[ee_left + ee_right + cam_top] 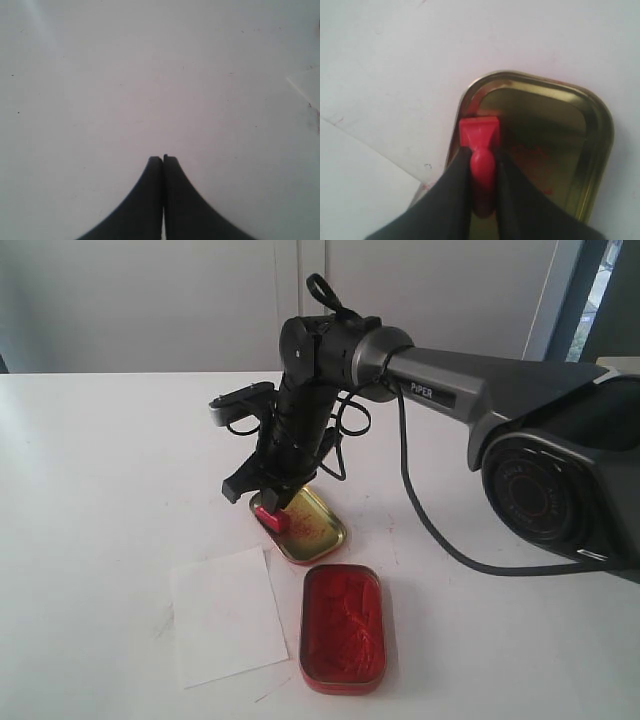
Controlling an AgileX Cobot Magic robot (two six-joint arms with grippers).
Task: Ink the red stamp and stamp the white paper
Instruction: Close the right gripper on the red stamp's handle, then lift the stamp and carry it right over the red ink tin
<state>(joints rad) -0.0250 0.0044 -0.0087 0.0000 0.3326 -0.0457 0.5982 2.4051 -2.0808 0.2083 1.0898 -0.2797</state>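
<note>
Red ink tin (342, 628) beside white paper (227, 616) | your right gripper (482, 156) grips red stamp (479, 132) at gold lid (318, 530) | left gripper (163, 160) closed over white tabletop (100, 490) | grey wall (150, 300) behind

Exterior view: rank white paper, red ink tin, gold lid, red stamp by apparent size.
1. white paper
2. red ink tin
3. gold lid (farther, partly covered, so tin-versus-lid unsure)
4. red stamp
</note>
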